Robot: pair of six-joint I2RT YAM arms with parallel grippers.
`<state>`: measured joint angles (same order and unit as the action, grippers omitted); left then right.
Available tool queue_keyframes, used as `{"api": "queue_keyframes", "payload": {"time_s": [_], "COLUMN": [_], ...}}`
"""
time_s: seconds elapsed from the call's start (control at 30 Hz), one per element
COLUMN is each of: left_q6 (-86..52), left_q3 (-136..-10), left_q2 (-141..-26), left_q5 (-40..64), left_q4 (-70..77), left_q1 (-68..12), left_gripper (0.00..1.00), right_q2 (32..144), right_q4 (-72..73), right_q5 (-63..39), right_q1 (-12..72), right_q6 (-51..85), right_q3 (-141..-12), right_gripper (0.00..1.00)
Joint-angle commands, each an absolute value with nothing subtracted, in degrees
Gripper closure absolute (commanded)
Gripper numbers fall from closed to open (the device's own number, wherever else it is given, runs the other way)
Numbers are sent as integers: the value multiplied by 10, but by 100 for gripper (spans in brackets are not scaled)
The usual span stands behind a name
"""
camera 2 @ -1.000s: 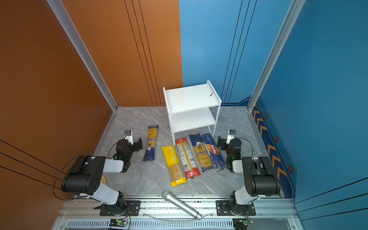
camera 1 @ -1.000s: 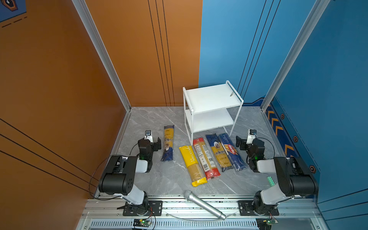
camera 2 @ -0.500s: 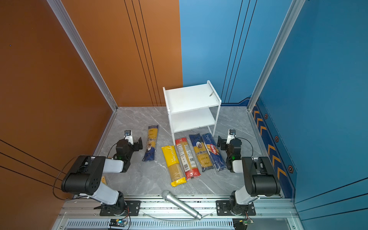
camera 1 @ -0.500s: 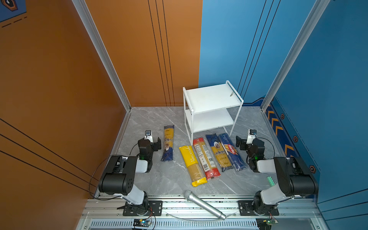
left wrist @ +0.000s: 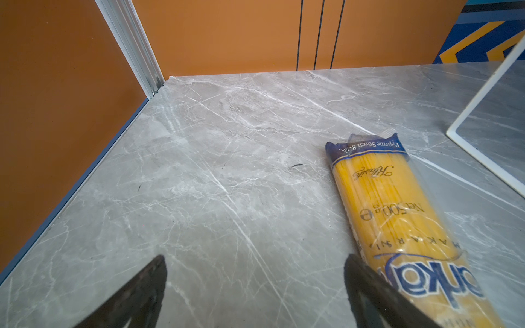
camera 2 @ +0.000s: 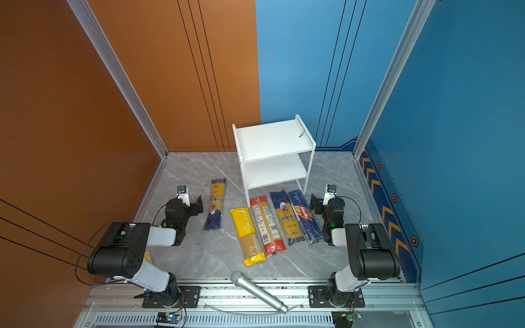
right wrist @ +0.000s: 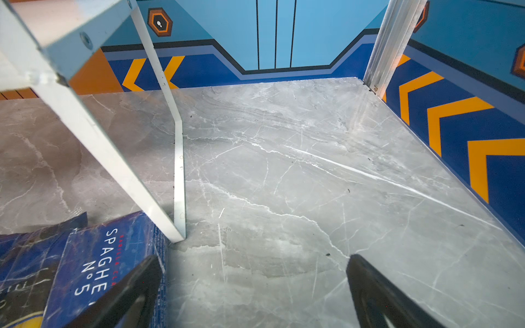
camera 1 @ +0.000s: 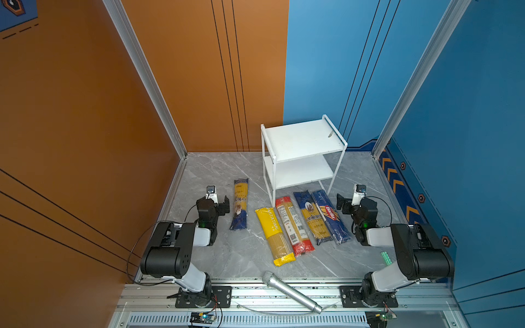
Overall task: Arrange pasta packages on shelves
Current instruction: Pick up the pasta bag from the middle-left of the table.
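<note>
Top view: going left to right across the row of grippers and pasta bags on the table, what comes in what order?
In a top view: left gripper → lone ankara bag → yellow bag → red bag → second ankara bag → Barilla bag → right gripper. The shelves and microphone span several of these, so are left out.

White two-tier rack: upright, flat boards on thin tube frame.

Four spaghetti bags lie flat in row just in front of rack, side by side, long edges touching or nearly so. Order across row:
- yellow bag, set nearest front
- red bag
- blue-and-yellow "ankara" bag
- dark blue "Barilla" bag, far end just beside rack's front leg

Second "ankara" bag: flat, alone, well apart from row, beyond yellow bag; dark blue end toward front.
</note>
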<state>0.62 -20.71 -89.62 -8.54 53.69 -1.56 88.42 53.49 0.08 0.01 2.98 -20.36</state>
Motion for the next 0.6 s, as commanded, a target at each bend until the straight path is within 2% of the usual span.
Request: {"api": "queue_keyframes", "payload": {"time_s": [0.0,0.27,0.57], "left_q6": [4,10,28], "left_q3": [-218,-209,-189], "left_q2": [-897,-879,-781], "left_q5": [-74,-52,-40], "left_q4": [531,534,491], "left_q1": [-12,-12,-22], "left_gripper": [2,2,2], "right_q2": [887,863,756], "right_q4": [528,522,285], "right_q5": [4,-12,-54], "right_q1": [2,-4,1], "right_q6": [30,33,23], "right_q3": [-211,-207,-283], "right_gripper": [0,0,1]}}
